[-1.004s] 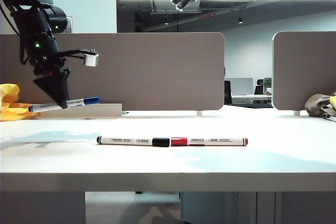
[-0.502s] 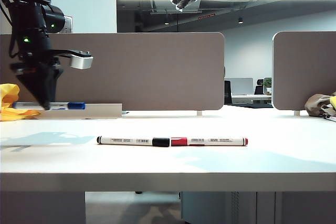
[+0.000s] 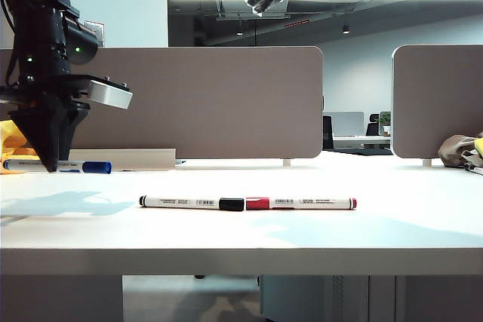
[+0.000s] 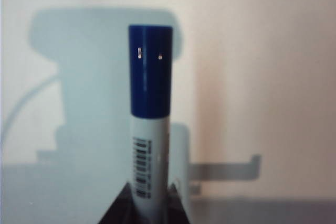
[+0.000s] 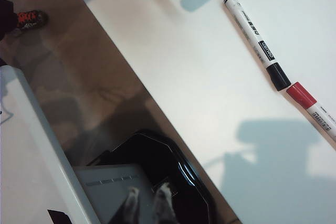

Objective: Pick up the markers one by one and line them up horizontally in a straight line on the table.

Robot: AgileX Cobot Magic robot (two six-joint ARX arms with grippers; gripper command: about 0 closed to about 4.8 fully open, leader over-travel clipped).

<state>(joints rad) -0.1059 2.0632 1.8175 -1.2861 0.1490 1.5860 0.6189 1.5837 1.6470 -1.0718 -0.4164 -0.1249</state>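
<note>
- The wide, flat white table fills the lower half of the exterior view, with two grey-brown divider panels standing along its far edge.
- The black left arm stands at the far left of the exterior view; its left gripper points down, a little above the table's left area, jaws clamped on the blue-capped white marker.
- That marker lies level, blue cap toward frame centre; in the left wrist view its barcoded barrel rises from between the dark fingertips.
- The right gripper hangs high at the top centre of the exterior view, well above the table; its fingertips sit close together with only a narrow gap and nothing between them.
- The black-capped white marker lies flat at centre front of the table, cap pointing right.
- The red-capped white marker lies just to its right, in the same line, red cap nearly touching the black cap.
- A crumpled yellow cloth sits at the far left edge, behind the left gripper.
</note>
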